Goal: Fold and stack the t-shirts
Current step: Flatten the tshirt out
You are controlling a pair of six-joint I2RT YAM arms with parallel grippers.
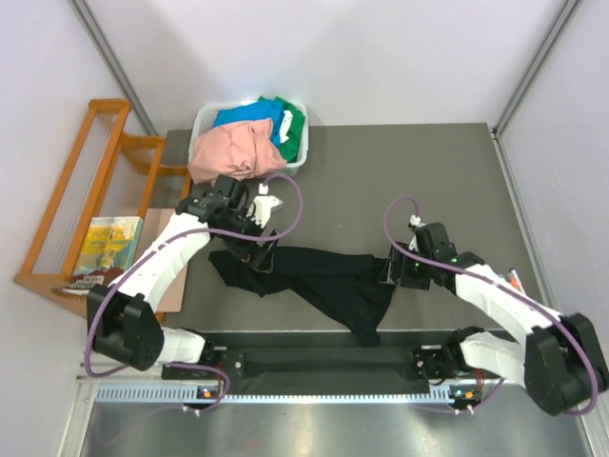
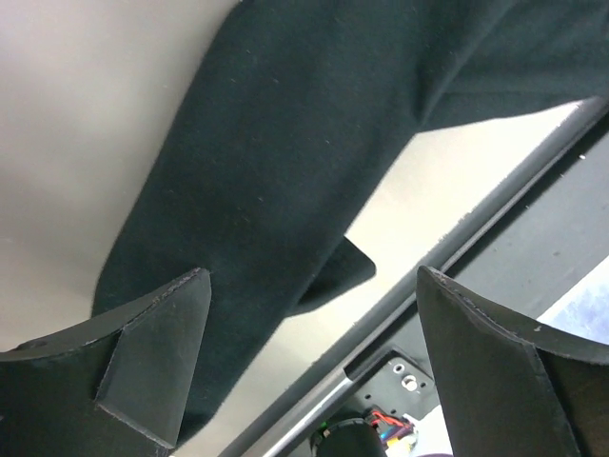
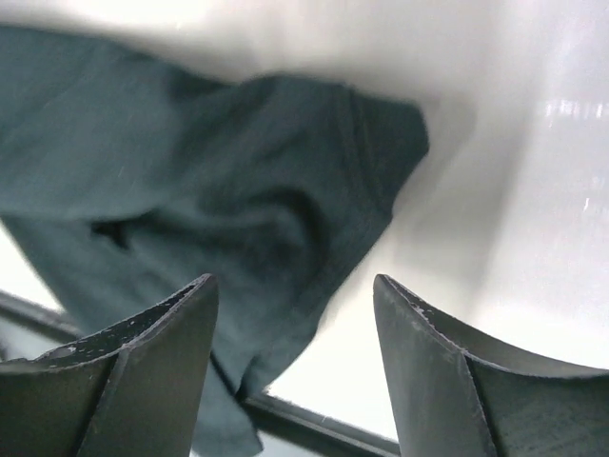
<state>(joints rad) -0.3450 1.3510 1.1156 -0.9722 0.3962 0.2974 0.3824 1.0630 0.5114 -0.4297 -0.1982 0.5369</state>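
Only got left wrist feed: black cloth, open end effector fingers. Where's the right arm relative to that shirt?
Observer: the right end effector is at the right edge of the black t-shirt, jaws apart, its edge between them.
Operator: other shirts?
Observer: pink shirt, blue shirt and green shirt sit piled in the white bin at the far-left corner of the table.
Operator: black one flat?
Observer: no, crumpled, stretched left to right, one corner pointing at the near edge.

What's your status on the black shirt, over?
Left claw open, right claw open, both empty. Black t-shirt crumpled on table between them, unfolded. Nothing in the way.
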